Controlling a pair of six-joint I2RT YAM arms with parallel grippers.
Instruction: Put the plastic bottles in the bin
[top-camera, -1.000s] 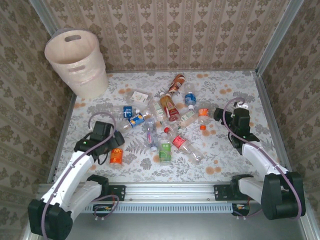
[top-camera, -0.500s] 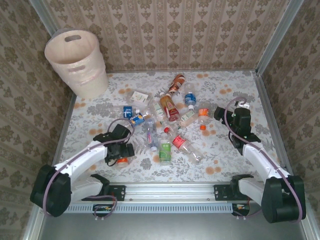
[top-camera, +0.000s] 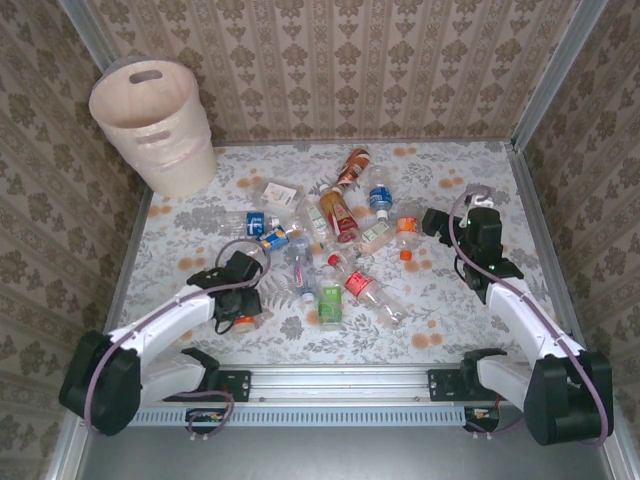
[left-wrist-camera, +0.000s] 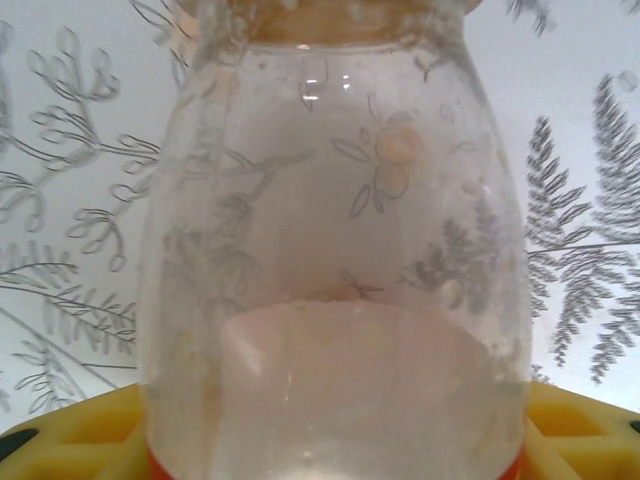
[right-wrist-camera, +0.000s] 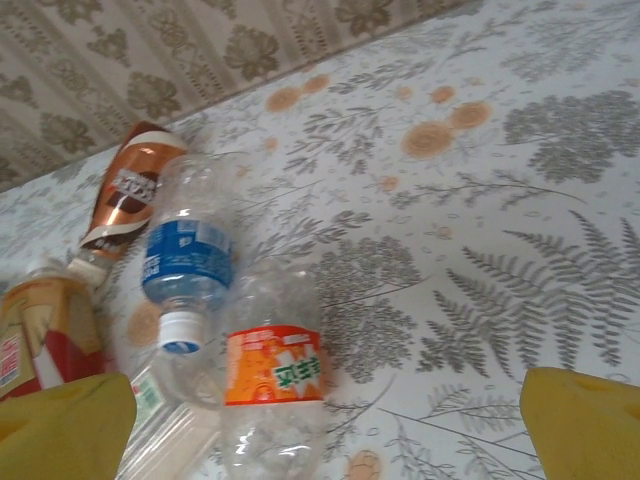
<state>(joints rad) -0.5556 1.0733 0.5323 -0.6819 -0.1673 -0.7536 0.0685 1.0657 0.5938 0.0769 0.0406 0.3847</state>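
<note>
The left fingers (left-wrist-camera: 585, 440) flank a clear bottle (left-wrist-camera: 335, 250) lying on the table (top-camera: 450, 310) near the front left; whether they pinch it I cannot tell. The right fingers (right-wrist-camera: 585, 425) stand spread wide, holding nothing, well above the table, to the right of an orange-labelled bottle (right-wrist-camera: 275, 390). The other plastic bottles (top-camera: 335, 225) lie scattered mid-table, and the bin (top-camera: 150, 120) stands in the far left corner.

The bin (top-camera: 150, 120) stands in the far left corner of the worktop (top-camera: 450, 330). The plastic bottles (top-camera: 340, 250) lie heaped mid-worktop. A lone bottle (top-camera: 241, 322) lies apart, near-left of the heap, between the left claw's (top-camera: 238, 312) sides. The right claw (top-camera: 432, 222) sits just right of the heap.
</note>
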